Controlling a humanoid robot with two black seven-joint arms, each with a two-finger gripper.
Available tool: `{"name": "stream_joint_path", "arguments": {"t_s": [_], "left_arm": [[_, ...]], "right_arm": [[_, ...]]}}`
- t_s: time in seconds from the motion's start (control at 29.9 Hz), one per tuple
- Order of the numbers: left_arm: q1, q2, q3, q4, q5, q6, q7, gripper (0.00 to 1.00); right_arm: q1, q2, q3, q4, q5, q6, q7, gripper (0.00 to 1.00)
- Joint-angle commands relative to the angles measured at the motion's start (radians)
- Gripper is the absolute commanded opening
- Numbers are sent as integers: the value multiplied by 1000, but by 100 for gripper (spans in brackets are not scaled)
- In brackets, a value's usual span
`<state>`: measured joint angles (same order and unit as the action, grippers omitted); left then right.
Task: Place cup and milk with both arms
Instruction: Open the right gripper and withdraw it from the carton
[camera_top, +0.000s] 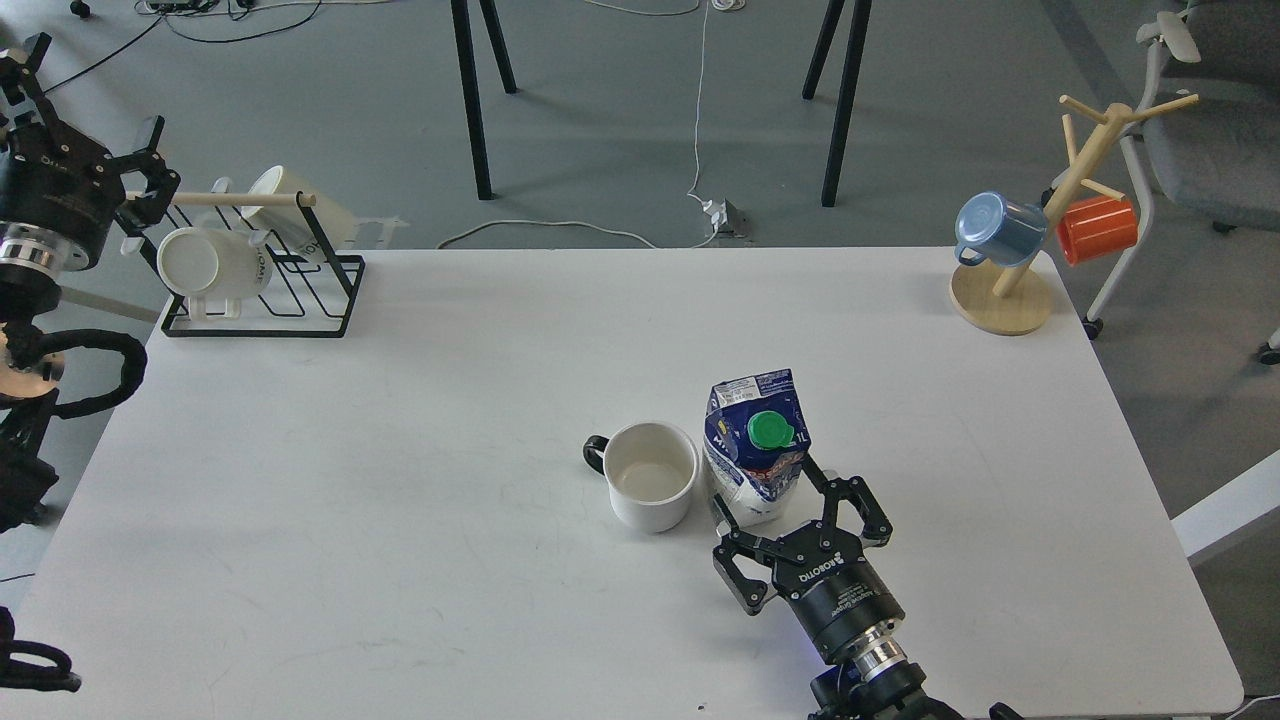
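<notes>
1. Milk (757, 450) stands upright on the white worktop (400, 500), right of centre and toward the near edge, its green cap (771, 430) facing up toward the camera.
2. Cup (652, 476) sits just left of the milk, upright and empty, almost touching the carton; its black handle (595, 454) points left.
3. Right claw (800, 525) comes in from the near edge, right of centre, and lies low by the carton's near side. Its fingers are spread wide, one on each side of the carton's base, and whether they touch it cannot be told; it grips nothing.
4. Left claw (140, 195) is raised at the far left, off the worktop's left edge, beside a black wire rack (265, 290). Its fingers are spread, with the rack's wooden bar (230, 199) running out from behind the right-hand one; contact with the bar cannot be told.
5. Rack stands on the far left corner and carries two cream mugs (215, 265) lying on their sides.
6. Wooden mug tree (1010, 290) stands at the far right corner, with a blue cup (995, 228) and an orange cup (1097, 228) hanging on its pegs.
7. Cup and milk are well apart from both the rack and the mug tree.
</notes>
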<state>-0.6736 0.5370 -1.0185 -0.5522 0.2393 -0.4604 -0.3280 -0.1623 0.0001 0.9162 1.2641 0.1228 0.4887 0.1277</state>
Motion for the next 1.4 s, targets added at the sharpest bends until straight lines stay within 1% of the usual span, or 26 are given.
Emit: {"name": "stream_joint_path", "arguments": {"t_s": [0.0,0.1,0.17,0.33,0.47,0.64,0.74,0.84,1.0,1.14,1.2,1.3,1.37], "left_arm": [[3,1,0,0,0,-4,0,100],[11,5,0,0,0,-6,1,100],[16,12,0,0,-2,-6,1,100],[16,9,0,0,-3,-6,1,100],[16,6,-2,-5,-6,-6,1,100],[16,1,-2,-3,-8,-7,-2,100],[17,-8,-3,-5,-11,-7,-3,100],[16,-32,-6,-8,-12,-7,-2,100],[14,-55,-14,-8,-14,-6,3,100],[16,-78,-11,-8,-18,-12,4,100],[16,-89,-15,-8,-20,-15,4,100],[12,-104,-17,-5,-41,-9,3,100],[6,-104,-15,-3,-66,-6,4,100]], "right_arm": [[-54,0,-7,35,0,0,0,98],[-126,-31,-2,107,0,0,0,98],[-170,-93,1,164,0,0,0,98],[-232,-219,50,236,0,0,3,98],[-246,-316,162,256,3,0,4,98],[-224,-376,361,247,3,0,4,98],[-133,-425,423,241,4,0,4,98],[-16,-439,441,200,6,0,4,98],[214,-430,457,106,6,0,9,98],[423,-431,446,-29,12,0,-10,98],[519,-431,441,-124,18,0,-16,98],[650,-423,420,-280,20,0,-37,98],[717,-408,406,-359,20,0,-37,99]]}}
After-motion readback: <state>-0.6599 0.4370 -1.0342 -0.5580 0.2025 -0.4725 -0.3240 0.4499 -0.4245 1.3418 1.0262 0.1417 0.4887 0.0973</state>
